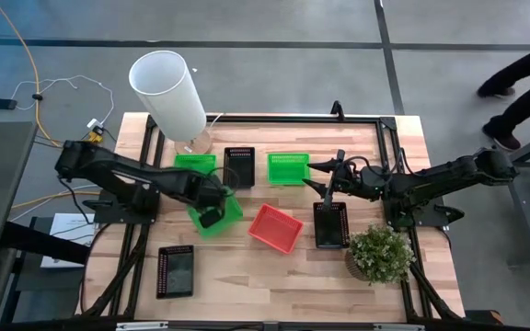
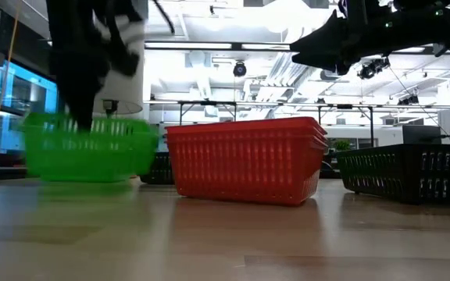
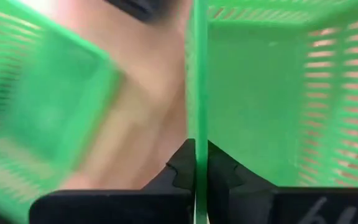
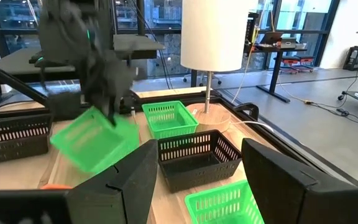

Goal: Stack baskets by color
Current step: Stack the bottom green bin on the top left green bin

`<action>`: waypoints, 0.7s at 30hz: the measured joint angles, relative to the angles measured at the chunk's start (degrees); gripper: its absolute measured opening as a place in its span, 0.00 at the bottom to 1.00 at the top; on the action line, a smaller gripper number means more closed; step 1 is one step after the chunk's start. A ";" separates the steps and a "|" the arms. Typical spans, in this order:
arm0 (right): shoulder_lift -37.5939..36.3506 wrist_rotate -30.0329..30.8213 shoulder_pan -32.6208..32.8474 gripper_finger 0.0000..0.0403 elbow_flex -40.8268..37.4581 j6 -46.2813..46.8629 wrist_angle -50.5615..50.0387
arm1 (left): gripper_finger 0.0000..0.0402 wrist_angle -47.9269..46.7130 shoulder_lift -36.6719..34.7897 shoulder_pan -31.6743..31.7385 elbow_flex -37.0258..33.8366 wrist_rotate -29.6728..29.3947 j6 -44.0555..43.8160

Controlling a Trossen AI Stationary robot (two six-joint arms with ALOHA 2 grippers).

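L gripper [image 1: 212, 213] | clamped shut on wall of bright green perforated plastic basket [image 1: 228, 210], tilted, at 9 o'clock of red mesh plastic basket [image 1: 275, 227] | R gripper [image 1: 326, 190] | part open, holding nothing, over black mesh basket [image 1: 331, 226]

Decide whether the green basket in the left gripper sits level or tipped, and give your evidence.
Tipped. The left gripper pinches the green basket by one wall, and the right wrist view shows it hanging slanted.

Left gripper [image 4: 107, 115] lifts green basket [image 4: 92, 144] (tilted).
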 joint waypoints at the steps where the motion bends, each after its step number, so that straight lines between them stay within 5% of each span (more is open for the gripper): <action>1: 0.00 0.00 0.01 0.55 0.00 0.00 0.15 | 0.01 -3.30 -1.24 -0.13 1.78 -1.94 0.43; 6: 0.00 0.00 0.00 0.55 0.00 -0.12 0.43 | 0.00 -18.20 -4.89 -0.13 12.45 -12.77 7.82; 10: 0.00 -0.35 0.02 0.55 0.00 0.28 0.79 | 0.00 -25.88 -5.13 2.38 18.44 -18.72 22.69; 15: 0.00 -1.59 0.02 0.55 0.00 0.32 0.66 | 0.00 -26.09 -4.84 8.31 18.47 -21.92 42.89; 21: 0.00 -2.41 0.11 0.55 0.00 1.39 0.05 | 0.00 -20.63 -4.31 17.92 14.28 -22.61 52.11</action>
